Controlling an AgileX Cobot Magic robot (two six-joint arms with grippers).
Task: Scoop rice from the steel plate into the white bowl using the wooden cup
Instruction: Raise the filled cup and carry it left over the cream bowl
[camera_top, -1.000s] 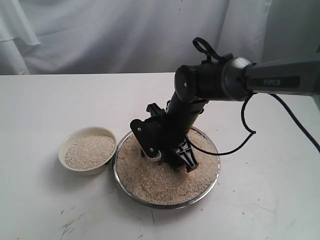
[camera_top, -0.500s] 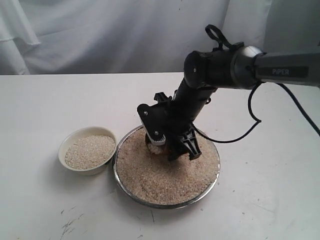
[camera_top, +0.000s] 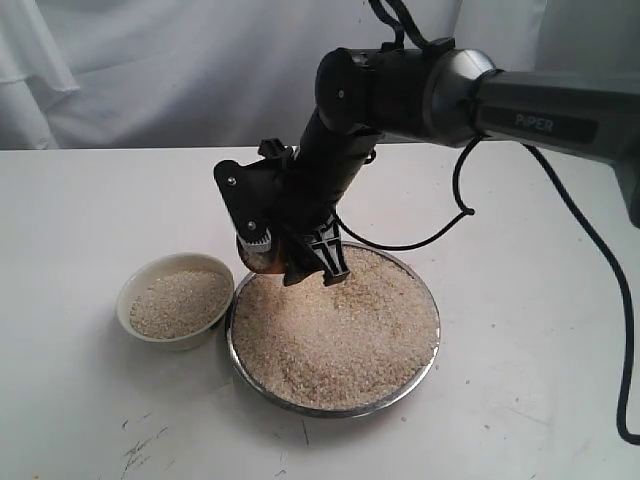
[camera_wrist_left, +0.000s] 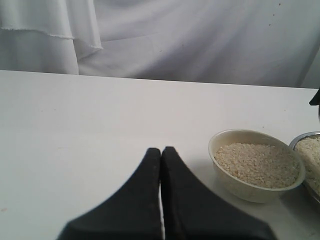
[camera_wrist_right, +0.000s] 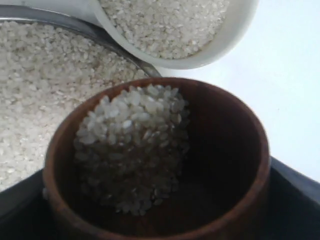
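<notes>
Gripping the stiff, light wooden cup (camera_wrist_right: 235, 150) by its sides, the right gripper (camera_top: 303, 263) holds it above the ten-o'clock rim of the steel plate (camera_top: 330, 410), its loose rice (camera_wrist_right: 131, 131) apt to spill.

White matte table (camera_top: 90, 200) fills the scene, w/ two items resting directly on it. A wide round steel plate (camera_top: 330, 410) sits approx. centre-front. A smaller white bowl (camera_top: 160, 338) sits just beside it at the plate's 9 o'clock, rims so close that contact can't be judged. Faint dark scuff marks (camera_top: 140, 450) streak the tabletop at roughly 7 o'clock from the plate, toward the near side, w/ a few more specks at 6 o'clock, just below the plate's rim.
</notes>
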